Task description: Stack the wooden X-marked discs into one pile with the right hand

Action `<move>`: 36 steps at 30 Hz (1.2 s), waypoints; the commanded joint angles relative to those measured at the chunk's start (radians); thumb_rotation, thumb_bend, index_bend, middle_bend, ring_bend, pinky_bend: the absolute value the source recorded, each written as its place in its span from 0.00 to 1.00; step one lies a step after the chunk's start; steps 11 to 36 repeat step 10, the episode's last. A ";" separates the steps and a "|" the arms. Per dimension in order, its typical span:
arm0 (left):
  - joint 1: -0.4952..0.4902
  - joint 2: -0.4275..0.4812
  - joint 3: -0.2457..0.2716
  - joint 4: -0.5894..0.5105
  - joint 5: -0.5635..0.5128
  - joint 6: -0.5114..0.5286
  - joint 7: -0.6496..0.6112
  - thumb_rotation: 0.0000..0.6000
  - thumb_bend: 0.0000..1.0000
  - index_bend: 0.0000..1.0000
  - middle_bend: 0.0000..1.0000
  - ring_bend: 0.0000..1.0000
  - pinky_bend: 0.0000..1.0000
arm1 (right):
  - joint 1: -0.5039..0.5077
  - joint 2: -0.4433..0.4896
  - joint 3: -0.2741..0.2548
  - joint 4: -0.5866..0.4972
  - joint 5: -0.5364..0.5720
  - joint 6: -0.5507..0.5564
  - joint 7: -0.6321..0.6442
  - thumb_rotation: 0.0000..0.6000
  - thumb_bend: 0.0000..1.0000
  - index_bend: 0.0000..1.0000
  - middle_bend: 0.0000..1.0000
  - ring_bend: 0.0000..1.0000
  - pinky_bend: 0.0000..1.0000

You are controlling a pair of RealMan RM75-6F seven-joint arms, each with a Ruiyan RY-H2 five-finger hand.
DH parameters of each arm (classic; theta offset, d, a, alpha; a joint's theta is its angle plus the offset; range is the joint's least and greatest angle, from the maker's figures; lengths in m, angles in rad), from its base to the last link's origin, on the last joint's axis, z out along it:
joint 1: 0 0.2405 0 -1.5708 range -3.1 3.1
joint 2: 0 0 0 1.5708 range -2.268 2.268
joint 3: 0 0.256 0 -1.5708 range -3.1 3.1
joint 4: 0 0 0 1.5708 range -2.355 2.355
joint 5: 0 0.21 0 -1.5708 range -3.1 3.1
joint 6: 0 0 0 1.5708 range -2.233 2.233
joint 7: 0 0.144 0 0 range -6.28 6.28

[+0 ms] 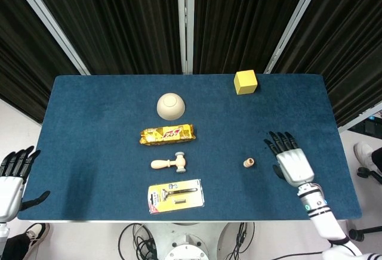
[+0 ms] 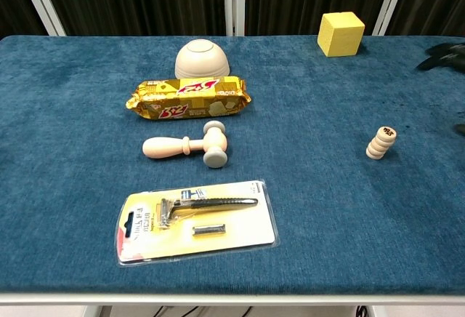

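We see the pile of wooden discs (image 1: 249, 163) (image 2: 381, 142) standing alone on the blue table (image 1: 89, 123) (image 2: 65, 113), leaning a little, with the X mark showing on its top disc. Our right hand (image 1: 291, 161) hovers beside it on the right, apart from it, palm down with fingers spread and holding nothing. In the chest view only its dark fingertips (image 2: 442, 52) show at the right edge. Our left hand (image 1: 13, 176) hangs off the table's left edge, fingers apart and empty. To the left of the pile lie a wooden mallet (image 1: 170, 164) (image 2: 190, 145), a snack packet (image 1: 168, 134) (image 2: 187, 97), an upturned bowl (image 1: 171, 105) (image 2: 202, 59) and a packaged razor (image 1: 176, 196) (image 2: 196, 219). A yellow cube (image 1: 245, 81) (image 2: 341, 33) sits near the far edge.
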 commanded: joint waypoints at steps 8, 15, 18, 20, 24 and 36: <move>0.002 0.002 -0.011 0.017 -0.031 -0.005 -0.009 1.00 0.14 0.08 0.00 0.00 0.00 | -0.245 0.110 -0.038 0.147 -0.016 0.299 0.227 1.00 0.26 0.00 0.00 0.00 0.00; 0.002 0.001 -0.012 0.020 -0.036 -0.007 -0.011 1.00 0.14 0.08 0.00 0.00 0.00 | -0.257 0.120 -0.034 0.148 -0.009 0.294 0.269 1.00 0.26 0.00 0.00 0.00 0.00; 0.002 0.001 -0.012 0.020 -0.036 -0.007 -0.011 1.00 0.14 0.08 0.00 0.00 0.00 | -0.257 0.120 -0.034 0.148 -0.009 0.294 0.269 1.00 0.26 0.00 0.00 0.00 0.00; 0.002 0.001 -0.012 0.020 -0.036 -0.007 -0.011 1.00 0.14 0.08 0.00 0.00 0.00 | -0.257 0.120 -0.034 0.148 -0.009 0.294 0.269 1.00 0.26 0.00 0.00 0.00 0.00; 0.002 0.001 -0.012 0.020 -0.036 -0.007 -0.011 1.00 0.14 0.08 0.00 0.00 0.00 | -0.257 0.120 -0.034 0.148 -0.009 0.294 0.269 1.00 0.26 0.00 0.00 0.00 0.00; 0.002 0.001 -0.012 0.020 -0.036 -0.007 -0.011 1.00 0.14 0.08 0.00 0.00 0.00 | -0.257 0.120 -0.034 0.148 -0.009 0.294 0.269 1.00 0.26 0.00 0.00 0.00 0.00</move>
